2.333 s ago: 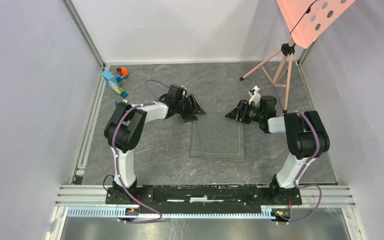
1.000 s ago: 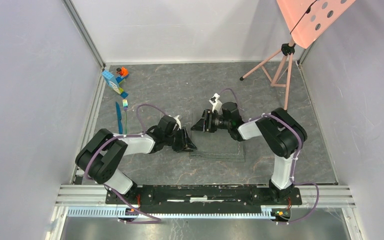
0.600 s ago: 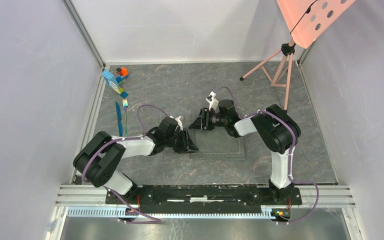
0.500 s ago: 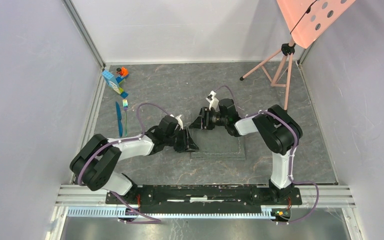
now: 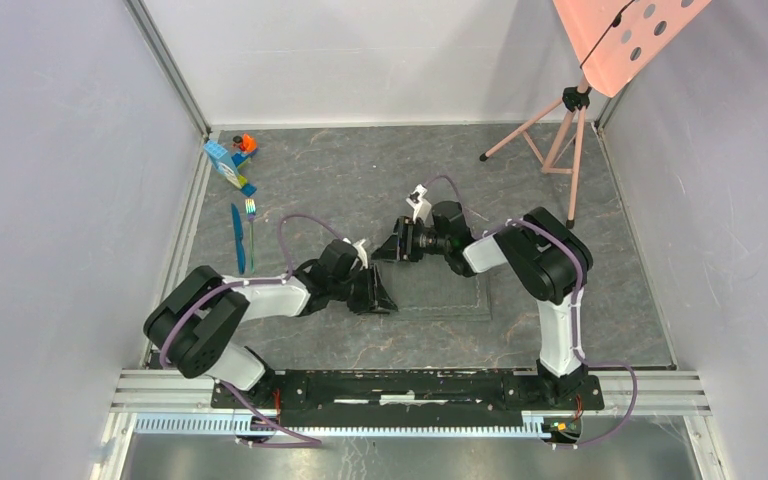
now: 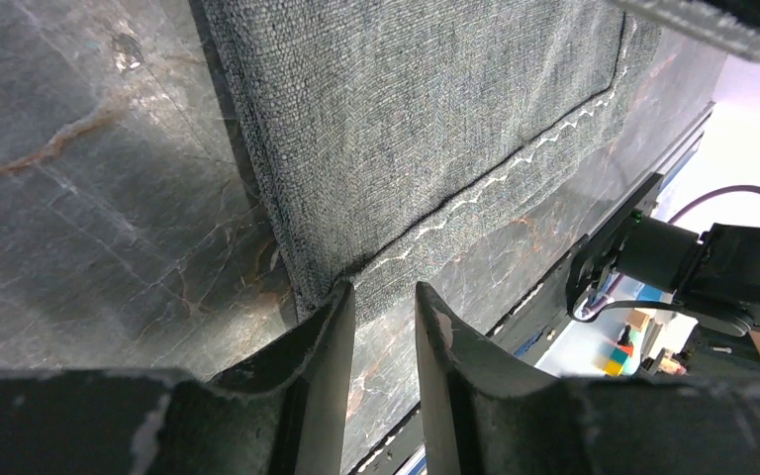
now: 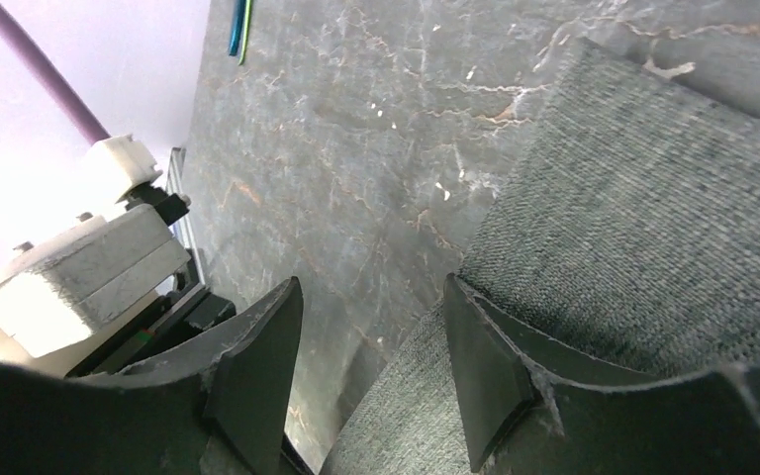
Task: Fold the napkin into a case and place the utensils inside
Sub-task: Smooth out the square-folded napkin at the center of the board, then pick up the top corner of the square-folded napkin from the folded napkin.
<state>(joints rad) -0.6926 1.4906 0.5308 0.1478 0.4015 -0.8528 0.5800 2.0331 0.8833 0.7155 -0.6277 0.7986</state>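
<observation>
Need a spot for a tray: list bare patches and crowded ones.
Bare: far middle, between toy blocks and tripod; right side, beyond the right arm. Crowded: left gripper and right gripper at the napkin; knife and fork along the left edge.

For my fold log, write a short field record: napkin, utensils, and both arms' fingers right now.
napkin: flat on the table, partly under both arms
knife and fork: side by side at table's left, off the cloth
left gripper: fingers apart, at napkin's near-left corner
right gripper: fingers apart, at napkin's far-left corner
toy blocks: far-left corner
</observation>
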